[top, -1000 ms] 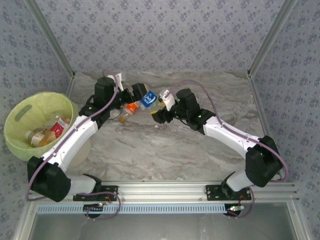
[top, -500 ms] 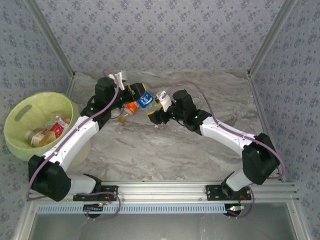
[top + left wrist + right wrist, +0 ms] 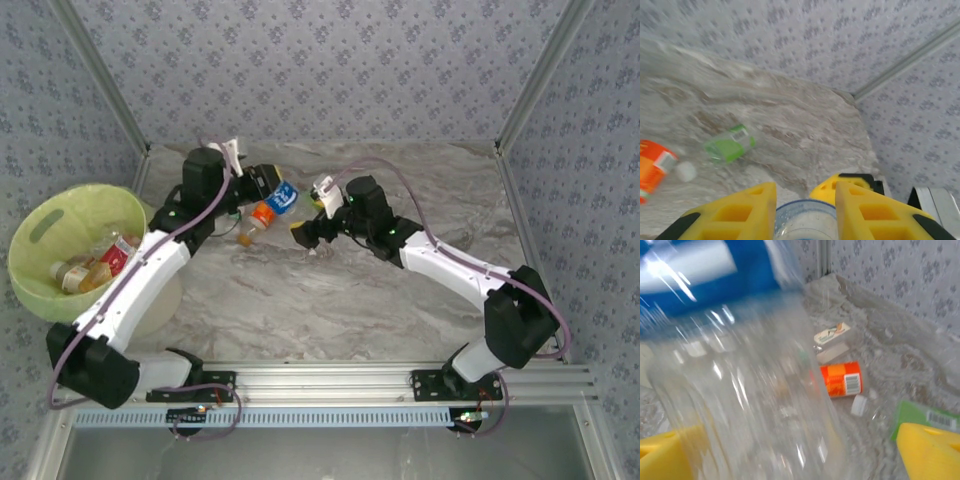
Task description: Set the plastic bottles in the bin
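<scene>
The left gripper hangs over the far left part of the table, its jaws pinching a blue bottle. The right gripper sits just right of it, jaws spread wide. In its wrist view the yellow fingers flank a clear, blue-labelled bottle, probably the same one, though I cannot tell whether they touch it. An orange bottle lies on the table just nearer, with a green bottle close by. Several bottles lie in the bin, left of the table.
</scene>
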{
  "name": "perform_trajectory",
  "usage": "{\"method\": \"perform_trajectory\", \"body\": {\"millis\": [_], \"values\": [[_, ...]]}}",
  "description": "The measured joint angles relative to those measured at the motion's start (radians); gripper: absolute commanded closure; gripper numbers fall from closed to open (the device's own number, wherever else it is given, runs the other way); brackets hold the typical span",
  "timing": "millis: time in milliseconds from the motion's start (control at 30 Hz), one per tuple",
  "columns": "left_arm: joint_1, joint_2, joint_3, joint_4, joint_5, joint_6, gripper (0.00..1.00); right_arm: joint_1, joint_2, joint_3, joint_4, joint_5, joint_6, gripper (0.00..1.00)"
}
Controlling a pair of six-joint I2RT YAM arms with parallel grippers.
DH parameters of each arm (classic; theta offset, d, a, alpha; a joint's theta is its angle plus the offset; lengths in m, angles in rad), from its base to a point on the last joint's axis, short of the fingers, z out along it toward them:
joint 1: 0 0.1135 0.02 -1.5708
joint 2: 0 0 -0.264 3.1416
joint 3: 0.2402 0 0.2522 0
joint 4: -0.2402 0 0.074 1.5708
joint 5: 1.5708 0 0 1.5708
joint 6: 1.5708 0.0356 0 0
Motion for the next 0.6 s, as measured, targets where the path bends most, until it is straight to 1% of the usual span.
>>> {"method": "perform_trajectory", "body": {"millis": [67, 100, 200, 267, 333, 467, 600], "values": [[0.005, -0.060, 0.072, -0.092, -0.076, 0.037, 1.00, -0.043, 0.041, 0.071, -0.006, -0.065, -0.051, 0.00], [0.014, -0.091, 0.105, -0.139, -0.108, 0.060, 1.00, -0.066, 0.070, 0.115, -0.024, -0.072, -0.084, 0.00], [0.063, -0.227, 0.174, -0.272, -0.231, 0.115, 1.00, -0.180, 0.196, 0.243, -0.087, -0.120, -0.192, 0.00], [0.080, -0.296, 0.220, -0.343, -0.314, 0.148, 1.00, -0.246, 0.309, 0.341, -0.170, -0.159, -0.269, 0.00], [0.084, -0.352, 0.270, -0.408, -0.398, 0.180, 1.00, -0.285, 0.420, 0.442, -0.259, -0.188, -0.349, 0.00], [0.086, -0.383, 0.329, -0.484, -0.575, 0.246, 1.00, -0.296, 0.602, 0.623, -0.459, -0.233, -0.526, 0.00], [0.086, -0.357, 0.342, -0.537, -0.760, 0.313, 1.00, -0.284, 0.744, 0.814, -0.619, -0.239, -0.682, 0.00]]}}
